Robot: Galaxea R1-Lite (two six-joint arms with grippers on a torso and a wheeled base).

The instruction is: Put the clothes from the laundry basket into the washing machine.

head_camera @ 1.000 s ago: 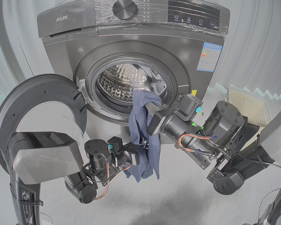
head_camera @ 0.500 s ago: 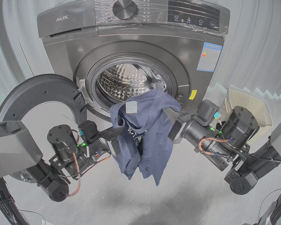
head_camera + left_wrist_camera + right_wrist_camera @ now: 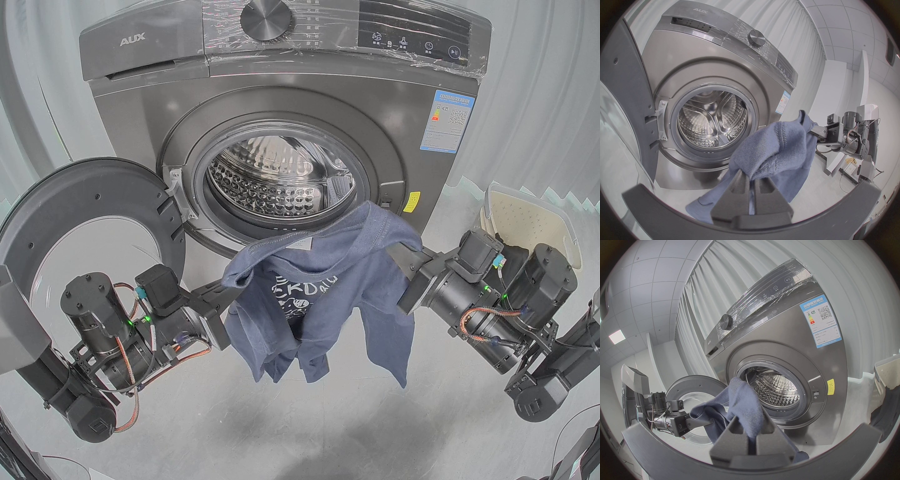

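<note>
So up front, the left gripper (image 3: 229, 292) and the right gripper (image 3: 400, 253) each have their jaws clamped tight on a top corner of the navy T-shirt (image 3: 319, 294). It hangs spread out between them in mid-air, printed side facing the head camera, well off the floor (image 3: 312, 431) and just in front of the opening. Right behind it, the washing machine (image 3: 375, 119) has its door (image 3: 81, 194) swung wide open to the left with the shiny drum (image 3: 275, 175) showing, and the cream laundry basket (image 3: 531, 219) sits on the right beside the machine.
</note>
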